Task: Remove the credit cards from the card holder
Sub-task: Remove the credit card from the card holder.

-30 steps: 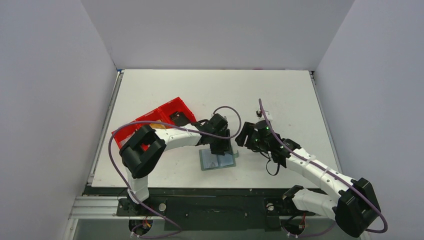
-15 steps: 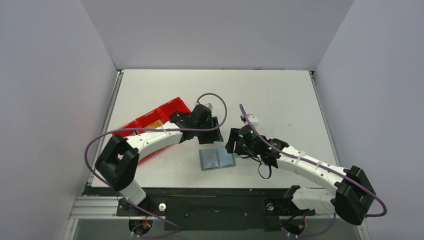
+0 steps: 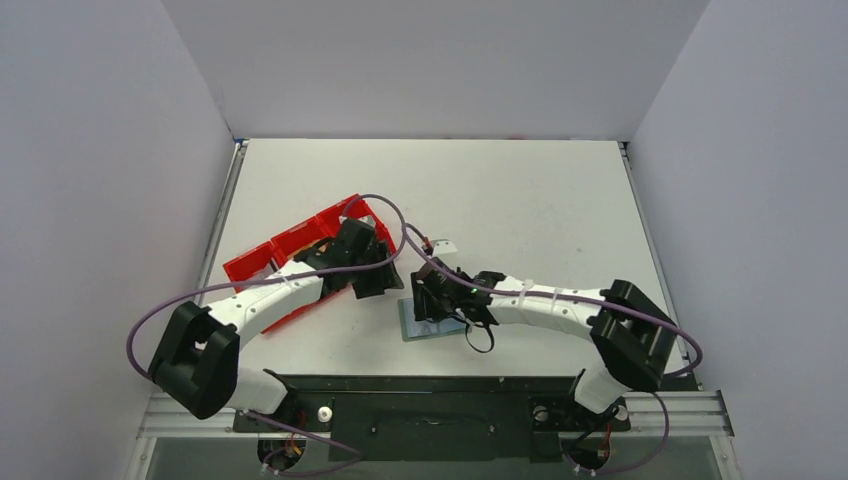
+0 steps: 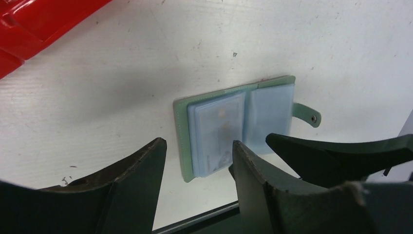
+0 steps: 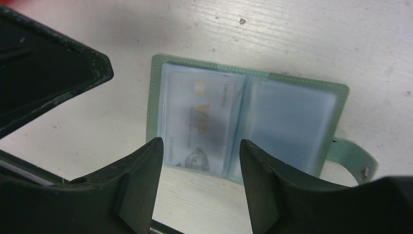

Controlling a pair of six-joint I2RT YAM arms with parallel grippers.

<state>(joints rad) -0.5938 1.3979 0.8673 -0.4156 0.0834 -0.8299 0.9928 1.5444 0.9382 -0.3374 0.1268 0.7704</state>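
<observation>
Right gripper (image 5: 199, 146) stood directly over the open card holder (image 5: 292, 112), its jaws apart and clamped on nothing; you could see the holder's left page between the two fingers. Your left gripper (image 4: 199, 144) also had its jaws apart and empty, and it sat just beside the red tray (image 3: 270, 255), up and to the left of the holder.

The card holder lay flat and spread open on the white table (image 3: 520, 200), near the front edge, between the two arms. Its snap tab (image 5: 353, 153) stuck out from the right edge and rested on the table.

One pale card (image 5: 199, 114) with gold "VIP" lettering sat inside the clear sleeve on the left page. The right page showed only cloudy plastic, so you could not tell whether it held a card. Neither gripper touched the holder as far as you could judge.
</observation>
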